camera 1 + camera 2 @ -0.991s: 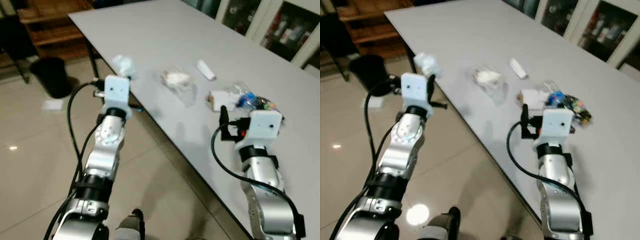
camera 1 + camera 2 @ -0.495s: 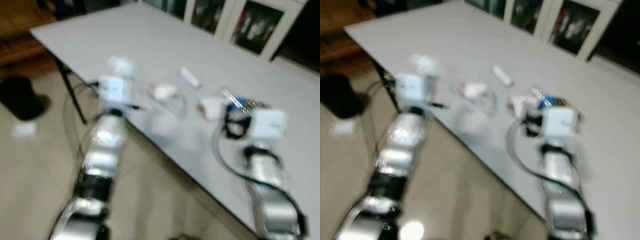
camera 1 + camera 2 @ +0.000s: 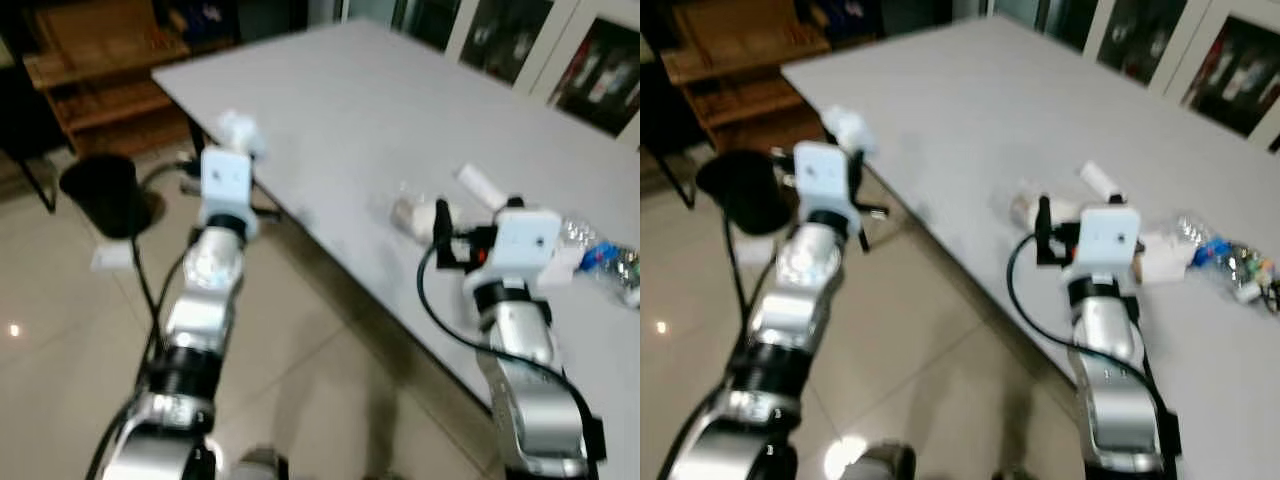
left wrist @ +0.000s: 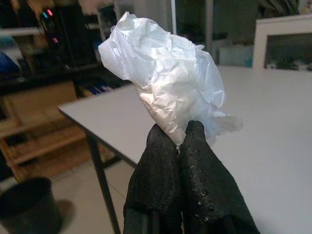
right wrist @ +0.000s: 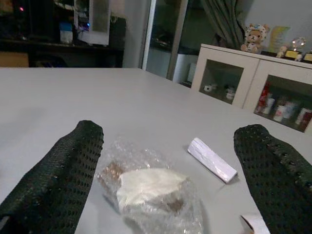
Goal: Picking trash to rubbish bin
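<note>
My left gripper (image 4: 183,139) is shut on a crumpled white paper wad (image 4: 165,83), held up at the table's left edge. A black rubbish bin (image 3: 103,190) stands on the floor to the left of that arm, also in the left wrist view (image 4: 27,204). My right gripper (image 5: 170,132) is open above the grey table (image 3: 360,110). Between and just beyond its fingers lies a clear plastic bag with something white inside (image 5: 146,190), and a small white roll (image 5: 212,159) lies behind it.
More trash lies right of the right arm: a white box (image 3: 1165,255) and colourful wrappers (image 3: 1230,265). A white scrap (image 3: 112,257) lies on the tiled floor by the bin. A wooden shelf (image 3: 100,60) stands behind the bin, and glass-front cabinets (image 3: 600,60) stand beyond the table.
The whole picture has swung and blurred, so the camera moved. The left gripper still holds the paper wad. The right gripper's fingers now stand by the plastic bag instead of the white box.
</note>
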